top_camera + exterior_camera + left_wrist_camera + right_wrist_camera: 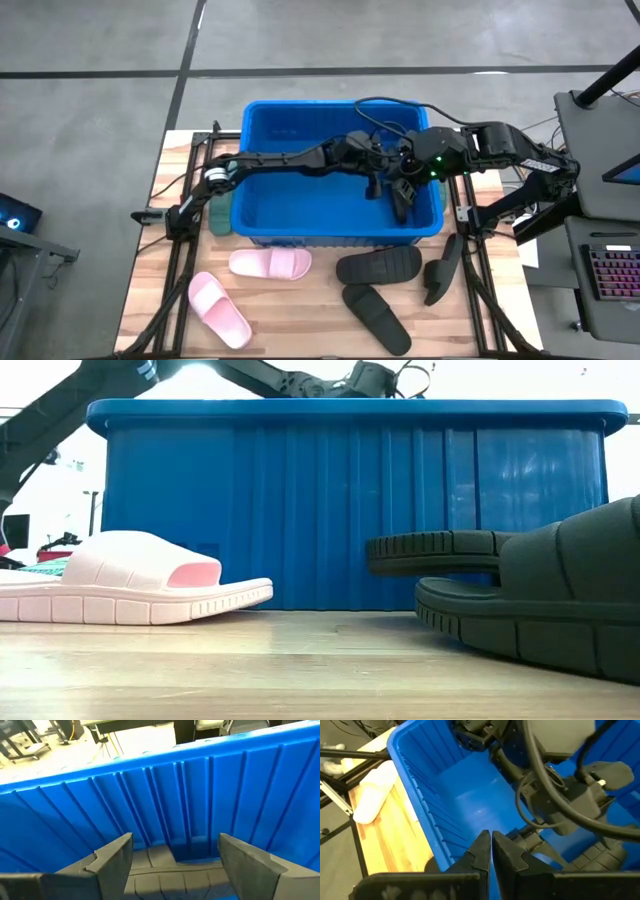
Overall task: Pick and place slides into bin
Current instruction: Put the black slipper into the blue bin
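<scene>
Ribbed blue bin [265, 225], released left gripper [175, 865] over ridged black slide [175, 882], clenched right gripper [490, 851] alongside.

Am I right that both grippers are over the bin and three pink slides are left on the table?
Not quite. The high view shows two pink slides on the table, not three, alongside three black slides. The left gripper and right gripper are indeed over the bin.

Glossy ribbed plastic bin [330, 228]; matt foam slides [270, 264]; wood table [300, 320]
</scene>
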Motion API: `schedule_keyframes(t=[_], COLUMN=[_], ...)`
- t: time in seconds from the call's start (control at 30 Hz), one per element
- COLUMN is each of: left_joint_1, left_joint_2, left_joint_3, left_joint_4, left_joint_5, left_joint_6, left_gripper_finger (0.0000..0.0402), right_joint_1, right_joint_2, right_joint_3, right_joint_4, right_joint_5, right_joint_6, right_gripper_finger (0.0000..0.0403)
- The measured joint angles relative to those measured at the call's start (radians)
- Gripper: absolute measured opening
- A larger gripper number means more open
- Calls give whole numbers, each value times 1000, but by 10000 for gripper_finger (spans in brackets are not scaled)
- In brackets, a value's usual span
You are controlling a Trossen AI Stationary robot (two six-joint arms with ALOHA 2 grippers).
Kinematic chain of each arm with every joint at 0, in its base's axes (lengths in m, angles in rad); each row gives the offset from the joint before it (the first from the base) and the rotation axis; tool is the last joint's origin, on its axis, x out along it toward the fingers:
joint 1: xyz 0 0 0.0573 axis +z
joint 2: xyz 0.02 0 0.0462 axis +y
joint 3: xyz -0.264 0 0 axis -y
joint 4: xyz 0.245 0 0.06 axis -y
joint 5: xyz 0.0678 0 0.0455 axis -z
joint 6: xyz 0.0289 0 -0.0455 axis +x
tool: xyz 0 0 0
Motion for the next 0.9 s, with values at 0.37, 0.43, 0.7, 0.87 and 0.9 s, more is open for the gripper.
schedule_keyframes(t=[0.37,0.43,0.7,0.87,0.9], left_joint_1=[-2,-3,-5,-10,-10], left_joint_2=[97,139,212,222,225], left_joint_3=[265,319,422,420,420], left_joint_4=[-305,-343,-343,-387,-407], left_joint_5=[6,8,23,36,36], left_joint_6=[27,27,0,1,0], left_gripper_finger=[271,271,271,271,271], right_joint_1=[0,0,0,0,0], right_joint_2=[0,0,0,0,0], right_joint_3=[0,0,0,0,0], right_joint_4=[6,10,9,9,9], right_joint_5=[0,0,0,-1,-1], right_joint_6=[-8,-8,-24,-30,-32], right_gripper_finger=[8,8,8,8,8])
